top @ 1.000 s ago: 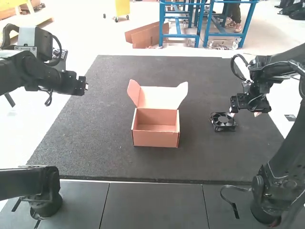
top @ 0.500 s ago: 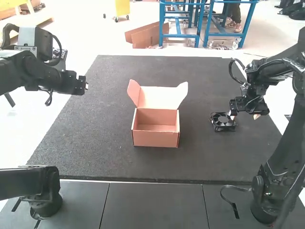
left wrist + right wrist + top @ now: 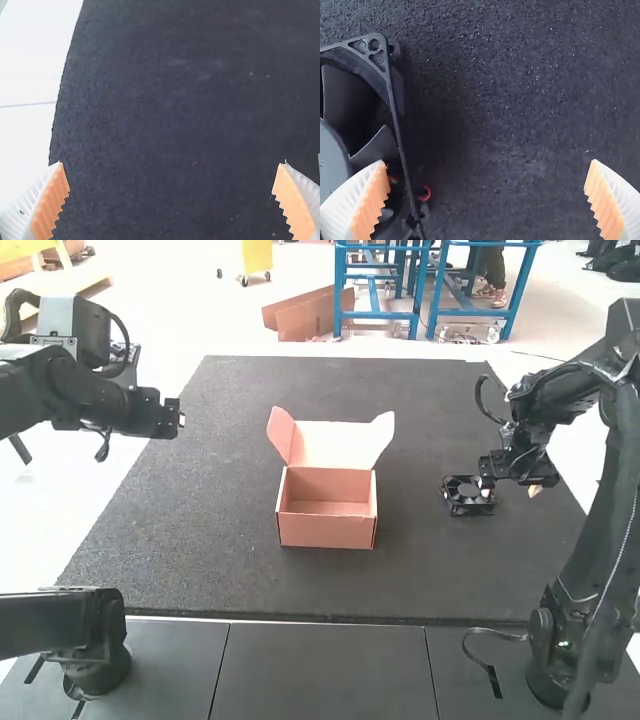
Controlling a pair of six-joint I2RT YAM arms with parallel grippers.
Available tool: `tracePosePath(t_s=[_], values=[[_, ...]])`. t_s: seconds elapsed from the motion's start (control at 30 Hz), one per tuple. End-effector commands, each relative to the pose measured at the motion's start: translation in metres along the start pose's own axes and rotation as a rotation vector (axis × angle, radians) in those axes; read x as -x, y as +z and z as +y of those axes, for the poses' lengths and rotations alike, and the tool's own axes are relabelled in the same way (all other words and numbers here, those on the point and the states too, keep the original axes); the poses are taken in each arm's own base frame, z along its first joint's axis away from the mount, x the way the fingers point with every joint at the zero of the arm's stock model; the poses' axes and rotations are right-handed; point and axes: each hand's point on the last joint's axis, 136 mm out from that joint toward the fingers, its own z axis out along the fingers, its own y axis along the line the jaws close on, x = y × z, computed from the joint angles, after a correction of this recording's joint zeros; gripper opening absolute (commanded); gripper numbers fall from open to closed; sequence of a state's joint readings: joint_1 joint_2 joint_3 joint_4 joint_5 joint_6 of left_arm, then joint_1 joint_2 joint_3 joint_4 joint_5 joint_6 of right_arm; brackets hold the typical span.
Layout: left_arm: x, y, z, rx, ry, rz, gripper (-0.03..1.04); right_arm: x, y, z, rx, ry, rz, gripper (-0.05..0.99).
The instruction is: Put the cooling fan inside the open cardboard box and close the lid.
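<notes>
The right jaws stand wide apart, and over the last second they come down and in toward the fan (image 3: 466, 493). A second ago they hang above it and to its right; now they sit low at its right edge. In the right wrist view one orange pad (image 3: 369, 200) lies over the fan's black frame (image 3: 387, 95) and the other pad (image 3: 602, 200) is over bare mat (image 3: 520, 100). The frame's edge therefore lies between them, but nothing is clamped yet. The fan has not shifted: it lies flat on the mat, to the right of the box (image 3: 327, 508) and apart from it. The box stands in the middle of the mat with its lid (image 3: 345, 445) up at the back, and the fan is not in it. The left jaws are wide too, their pads (image 3: 50, 200) over bare mat. The left arm (image 3: 80, 390) keeps the same spot at the mat's far left, well apart from box and fan. I judge this to be the end of the approach, with the pick about to be made and none of the task done. The jaws would take only one side of the frame, so the fan may tilt or swing when it is lifted. A firm, centred bite on that edge matters before the carry to the box.
</notes>
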State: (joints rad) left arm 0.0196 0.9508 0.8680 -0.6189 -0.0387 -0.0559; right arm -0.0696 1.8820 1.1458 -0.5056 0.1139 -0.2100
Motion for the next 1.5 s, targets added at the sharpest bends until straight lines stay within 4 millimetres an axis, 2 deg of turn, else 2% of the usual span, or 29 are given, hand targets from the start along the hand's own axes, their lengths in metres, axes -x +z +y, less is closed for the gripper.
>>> tracePosePath(t_s=[0.0,0.07,0.13,0.2,0.33,0.5,0.6,0.67,0.87,1.03,1.17,1.3,1.47], values=[[0.024,-0.010,0.005,0.018,-0.021,-0.058,0.96,0.003,0.006,-0.007,-0.020,0.009,0.009,0.89],[0.024,-0.010,0.005,0.018,-0.023,-0.058,0.96,0.001,0.010,-0.007,-0.018,0.009,0.021,0.81],[0.024,-0.011,0.006,0.019,-0.025,-0.057,0.96,0.000,0.012,-0.005,-0.010,0.013,0.026,0.67],[0.025,-0.011,0.006,0.019,-0.027,-0.057,0.96,0.001,0.012,-0.002,0.008,0.015,0.021,0.48],[0.026,-0.012,0.006,0.019,-0.027,-0.058,0.96,0.002,0.012,0.008,0.077,0.042,0.014,0.00],[0.024,-0.012,0.005,0.017,-0.023,-0.054,0.96,0.010,0.006,0.004,0.098,0.121,-0.006,-0.02],[0.022,-0.011,0.004,0.014,-0.021,-0.046,0.96,0.017,-0.013,-0.003,0.112,0.168,-0.016,-0.02],[0.019,-0.010,0.004,0.015,-0.022,-0.039,0.96,0.031,-0.036,-0.004,0.137,0.174,-0.074,-0.02],[0.014,-0.009,0.003,0.014,-0.020,-0.025,0.96,0.069,-0.132,-0.008,0.188,0.239,-0.283,-0.02],[0.010,-0.009,0.003,0.014,-0.018,-0.014,0.96,0.066,-0.205,0.012,0.294,0.212,-0.360,-0.02],[0.008,-0.009,0.002,0.011,-0.016,-0.014,0.96,0.064,-0.251,0.044,0.375,0.199,-0.406,-0.02],[0.008,-0.008,0.002,0.011,-0.015,-0.017,0.96,0.055,-0.279,0.081,0.443,0.188,-0.389,-0.02],[0.009,-0.007,0.002,0.012,-0.013,-0.025,0.96,0.038,-0.303,0.128,0.558,0.193,-0.317,-0.02]])
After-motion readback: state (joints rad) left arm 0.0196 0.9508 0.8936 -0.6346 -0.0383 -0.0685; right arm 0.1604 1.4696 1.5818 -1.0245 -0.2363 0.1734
